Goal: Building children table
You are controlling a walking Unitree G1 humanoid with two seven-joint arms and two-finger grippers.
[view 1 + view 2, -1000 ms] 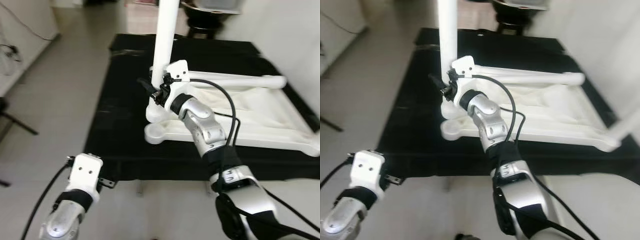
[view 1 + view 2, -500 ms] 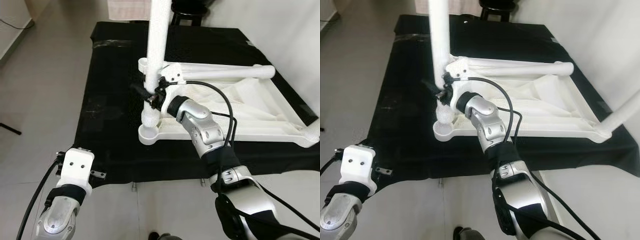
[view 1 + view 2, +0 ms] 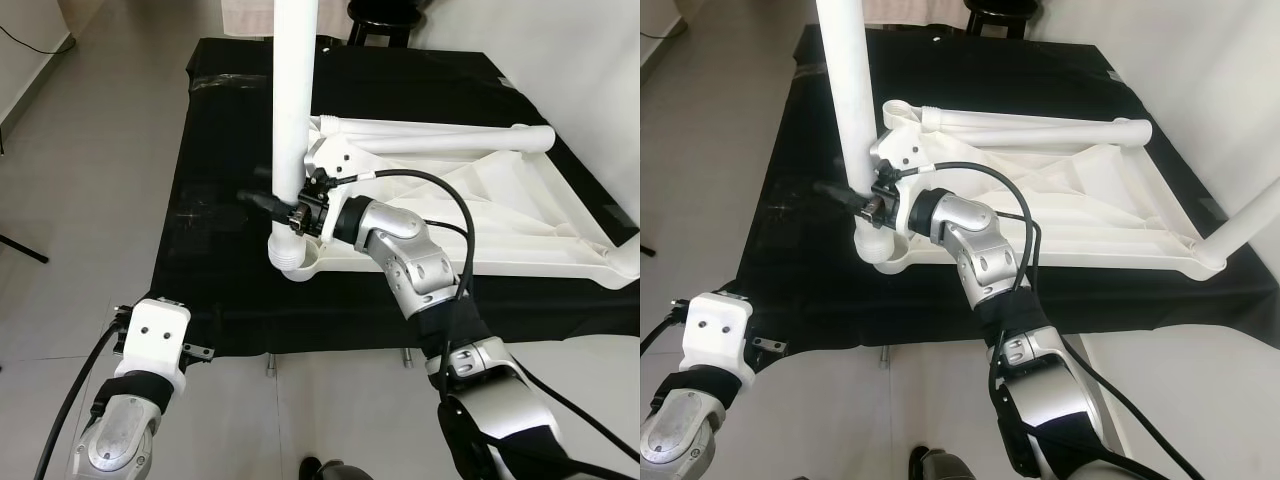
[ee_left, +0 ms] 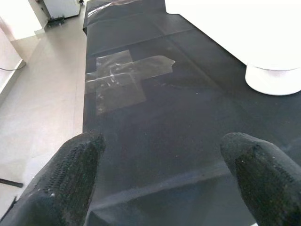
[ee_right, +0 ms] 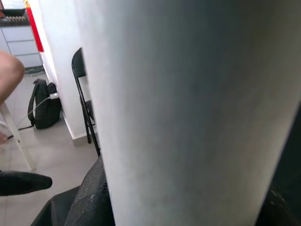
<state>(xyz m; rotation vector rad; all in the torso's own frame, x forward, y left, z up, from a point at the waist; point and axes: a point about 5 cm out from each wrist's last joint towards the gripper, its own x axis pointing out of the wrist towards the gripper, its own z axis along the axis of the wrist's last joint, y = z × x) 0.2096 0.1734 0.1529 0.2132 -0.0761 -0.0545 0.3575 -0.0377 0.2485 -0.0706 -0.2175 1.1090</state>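
The white children's table [image 3: 520,220] lies upside down on a black mat [image 3: 220,250]. A white leg [image 3: 290,110] stands upright beside the table's near left corner socket [image 3: 295,262]. My right gripper [image 3: 272,202] is shut on this leg just above its base; the leg [image 5: 188,108] is seen close up in the right wrist view. A second leg [image 3: 1040,130] lies along the table's far side, and a third [image 3: 1240,225] rises at the right corner. My left gripper [image 4: 164,174] hangs open over the mat's near left edge, holding nothing.
Clear tape [image 4: 127,77] holds the mat down near the left gripper. Grey tiled floor [image 3: 90,180] surrounds the mat, with a white wall on the right. A black stool [image 3: 385,10] stands beyond the mat. The right wrist view shows a black folding chair [image 5: 82,94] and a backpack [image 5: 44,110].
The camera has shifted and looks down more steeply. My right gripper keeps its hold on the upright leg, which now leans slightly more to the left. The left arm has stayed put.
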